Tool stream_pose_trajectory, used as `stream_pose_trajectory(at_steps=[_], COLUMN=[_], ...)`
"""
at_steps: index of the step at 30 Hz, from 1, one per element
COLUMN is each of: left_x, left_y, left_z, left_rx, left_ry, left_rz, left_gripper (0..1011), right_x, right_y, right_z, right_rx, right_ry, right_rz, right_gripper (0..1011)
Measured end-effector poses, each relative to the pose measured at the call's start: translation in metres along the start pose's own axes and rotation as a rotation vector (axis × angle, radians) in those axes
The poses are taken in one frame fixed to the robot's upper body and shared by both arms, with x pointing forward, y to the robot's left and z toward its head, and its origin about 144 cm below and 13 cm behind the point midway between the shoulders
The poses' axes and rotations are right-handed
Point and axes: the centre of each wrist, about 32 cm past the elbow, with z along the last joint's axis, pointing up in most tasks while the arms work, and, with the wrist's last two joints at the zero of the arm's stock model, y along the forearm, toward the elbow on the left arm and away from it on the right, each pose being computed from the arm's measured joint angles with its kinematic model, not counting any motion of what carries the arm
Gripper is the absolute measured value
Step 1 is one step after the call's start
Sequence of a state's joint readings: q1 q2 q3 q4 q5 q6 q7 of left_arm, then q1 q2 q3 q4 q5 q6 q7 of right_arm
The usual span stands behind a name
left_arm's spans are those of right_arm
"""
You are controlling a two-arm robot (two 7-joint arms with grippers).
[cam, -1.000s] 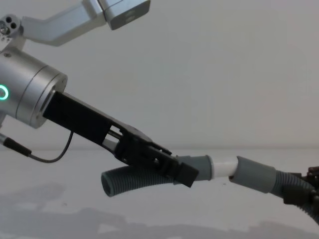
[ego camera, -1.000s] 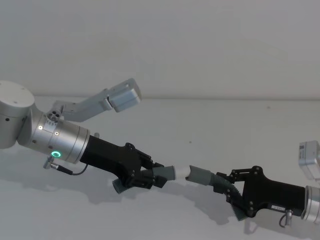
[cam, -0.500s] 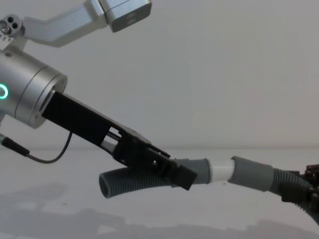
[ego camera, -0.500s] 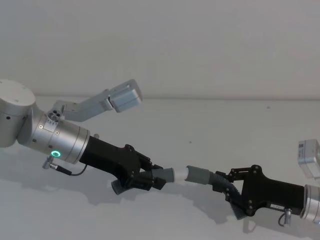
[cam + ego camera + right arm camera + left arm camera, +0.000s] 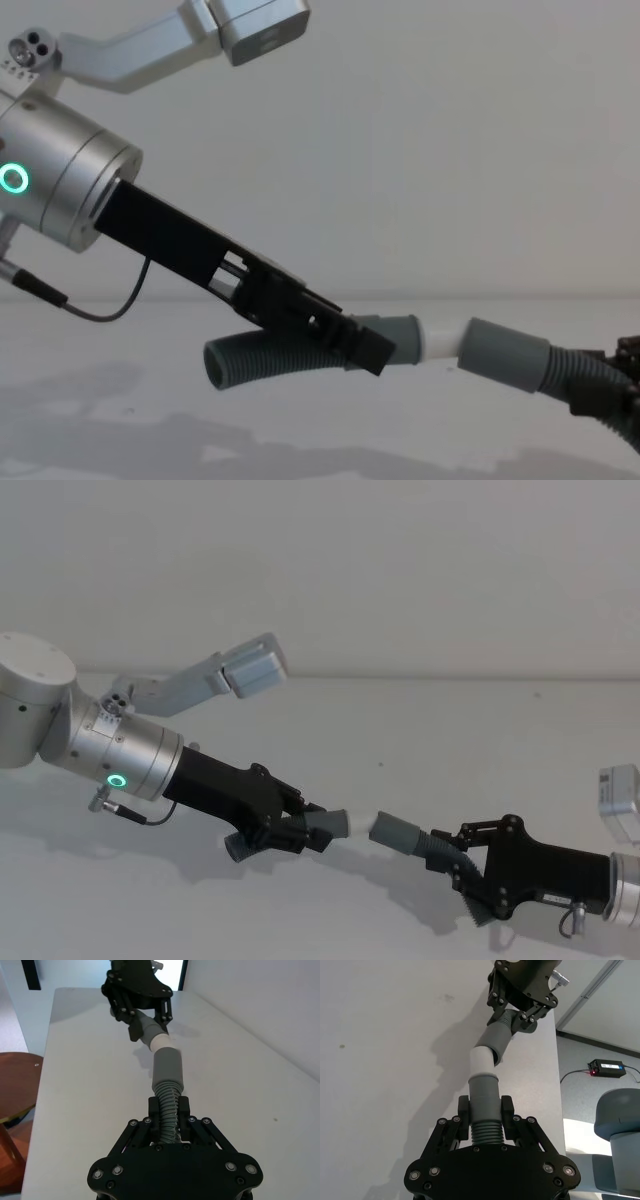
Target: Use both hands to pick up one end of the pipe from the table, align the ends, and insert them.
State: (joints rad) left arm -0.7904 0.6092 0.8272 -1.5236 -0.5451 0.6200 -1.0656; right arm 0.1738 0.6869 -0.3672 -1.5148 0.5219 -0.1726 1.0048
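Note:
Both pipe pieces are held above the white table (image 5: 420,730). My left gripper (image 5: 300,832) is shut on the smooth grey cuff of one piece (image 5: 262,360), behind its white tip (image 5: 440,340). My right gripper (image 5: 452,856) is shut on the ribbed body of the other piece (image 5: 167,1097), behind its wider socket cuff (image 5: 396,832). The two ends point at each other, nearly in line. In the left wrist view the white tip (image 5: 481,1062) sits at the mouth of the socket cuff (image 5: 497,1040), with most of its length still showing.
The left arm's silver wrist with its green ring (image 5: 118,780) reaches in from the left, and a grey camera bracket (image 5: 250,668) stands above it. In the left wrist view the table's edge (image 5: 556,1060) lies close beside the right gripper (image 5: 517,1015), with floor beyond.
The white tip was already at the socket mouth and is still there. Both grippers have shifted slightly, staying at about the same height.

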Motion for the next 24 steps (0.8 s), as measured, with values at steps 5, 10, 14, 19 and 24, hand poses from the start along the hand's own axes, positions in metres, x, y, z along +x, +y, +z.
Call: stream_pose_trajectory(at_steps=[5,10,14,19,24], left_x=[0.003,0.005,0.008,0.009,0.01], left_y=[-0.003,-0.006,-0.011,-0.016,-0.019], left_z=[0.002,0.004,0.006,0.008,0.009], left_rx=[0.0,-0.001,0.0,-0.002,-0.001], left_ry=[-0.005,-0.013,-0.021,-0.025,-0.026], left_rz=[-0.01,-0.03,-0.06,-0.098,-0.126], left_gripper=[357,357,357,356,356], right_x=[0.0,-0.001,0.0,0.0,0.0], right_y=[-0.001,-0.001,-0.002,-0.001,-0.001], right_z=[0.0,0.0,0.0,0.0,0.0], right_rx=[0.0,0.002,0.002,0.005,0.005], right_ry=[-0.006,-0.008,-0.009,-0.008,-0.008], right_rz=[0.015,0.023,0.025,0.027,0.028], right_gripper=[190,190,190,190,190])
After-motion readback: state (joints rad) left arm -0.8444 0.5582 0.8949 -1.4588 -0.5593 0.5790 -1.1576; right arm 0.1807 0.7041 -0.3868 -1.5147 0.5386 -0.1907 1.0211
